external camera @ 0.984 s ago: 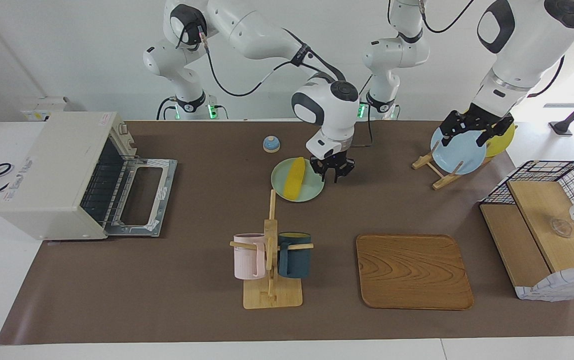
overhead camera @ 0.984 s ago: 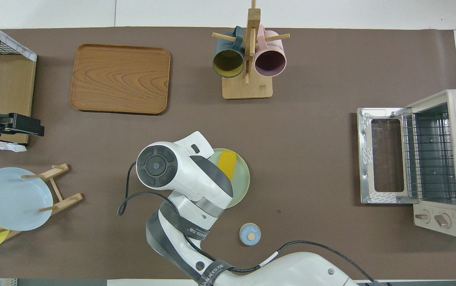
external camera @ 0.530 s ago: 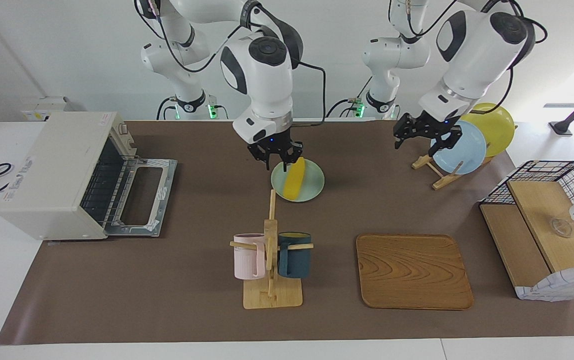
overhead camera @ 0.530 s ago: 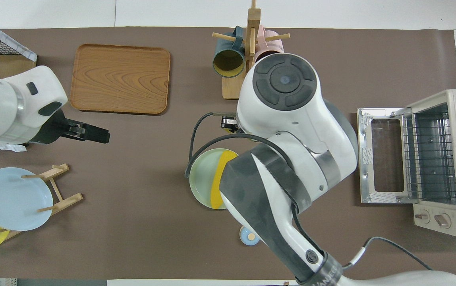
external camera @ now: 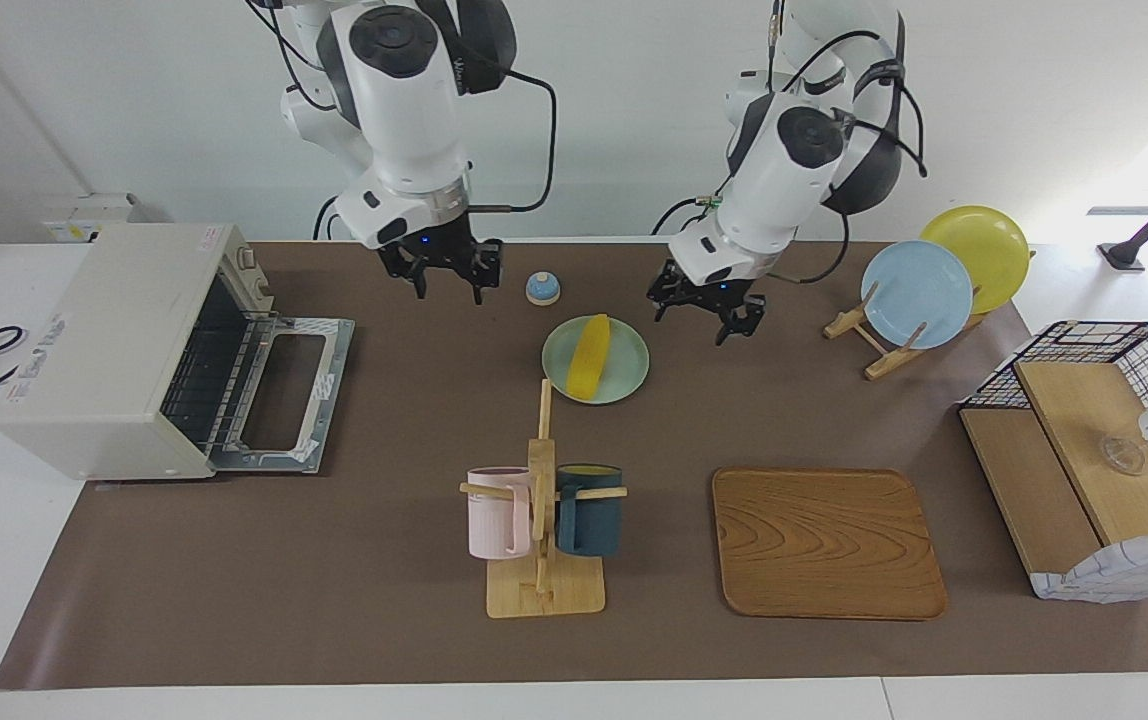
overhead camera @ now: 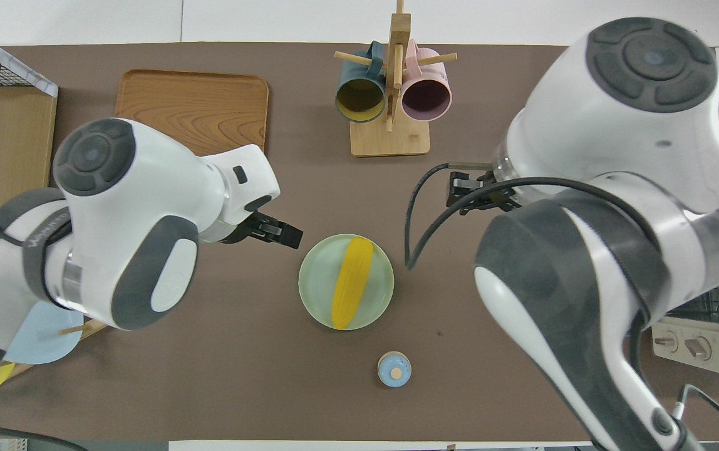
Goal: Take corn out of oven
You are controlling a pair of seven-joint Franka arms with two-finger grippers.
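Observation:
The yellow corn (external camera: pixel 590 356) (overhead camera: pixel 351 282) lies on a pale green plate (external camera: pixel 631 372) (overhead camera: pixel 313 285) in the middle of the table, with nothing touching it. The cream oven (external camera: pixel 99 350) (overhead camera: pixel 710 341) stands at the right arm's end, its door (external camera: pixel 284 395) folded down and its rack bare. My right gripper (external camera: pixel 442 272) hangs open and empty over the table between the oven door and the plate. My left gripper (external camera: pixel 706 315) (overhead camera: pixel 275 230) hangs open and empty just beside the plate, toward the left arm's end.
A small blue bell (external camera: pixel 543 288) (overhead camera: pixel 394 369) sits nearer to the robots than the plate. A mug rack (external camera: pixel 541 500) (overhead camera: pixel 391 94) and a wooden tray (external camera: pixel 827 543) lie farther out. A blue plate (external camera: pixel 916 294), a yellow plate (external camera: pixel 979 245) and a wire shelf (external camera: pixel 1094 450) stand at the left arm's end.
The right gripper rose from beside the corn and swung toward the oven end, opening wider. The left gripper came from the plate rack to beside the green plate. The corn stayed put.

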